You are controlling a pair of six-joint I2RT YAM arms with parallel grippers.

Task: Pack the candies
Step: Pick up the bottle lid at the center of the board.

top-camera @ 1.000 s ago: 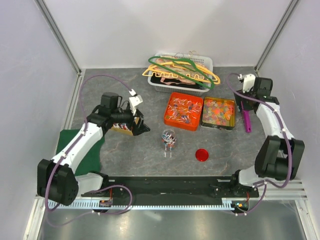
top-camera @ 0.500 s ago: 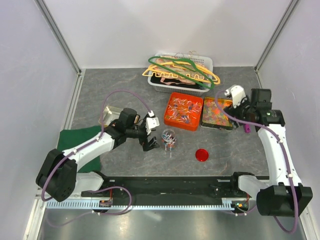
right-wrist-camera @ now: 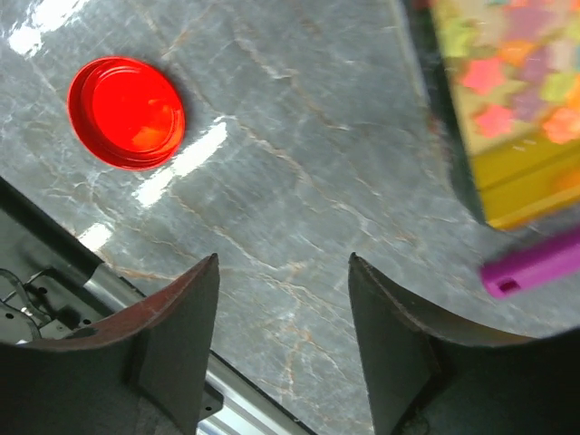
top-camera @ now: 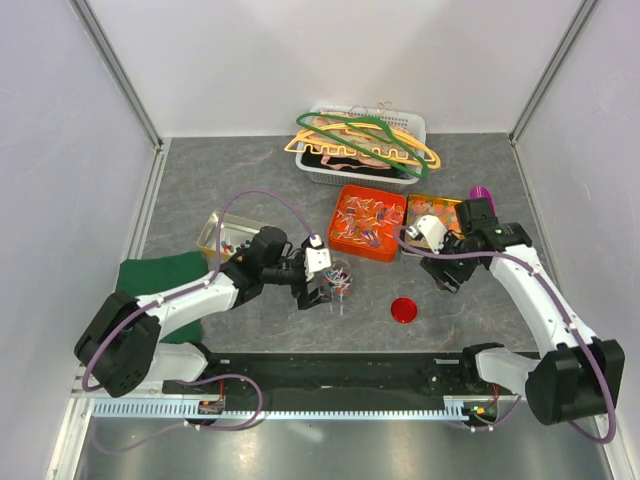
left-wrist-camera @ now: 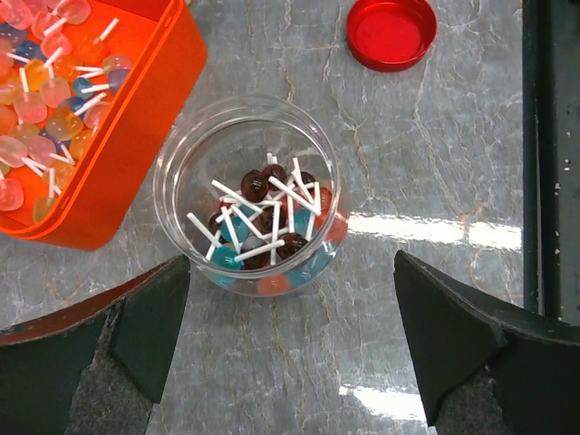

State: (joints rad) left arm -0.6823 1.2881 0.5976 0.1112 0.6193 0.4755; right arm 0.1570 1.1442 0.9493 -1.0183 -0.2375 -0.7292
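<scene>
Grey marbled tabletop: candies in glass jar before wide-spread left claw, more in orange tub; right claw parted, empty.

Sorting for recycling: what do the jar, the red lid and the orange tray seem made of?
Jar: clear and glossy, glass or hard plastic; candies show through its wall. Red lid: opaque glossy plastic, it seems, with a moulded rim. Orange tray: opaque smooth plastic, by its rounded corner.
</scene>
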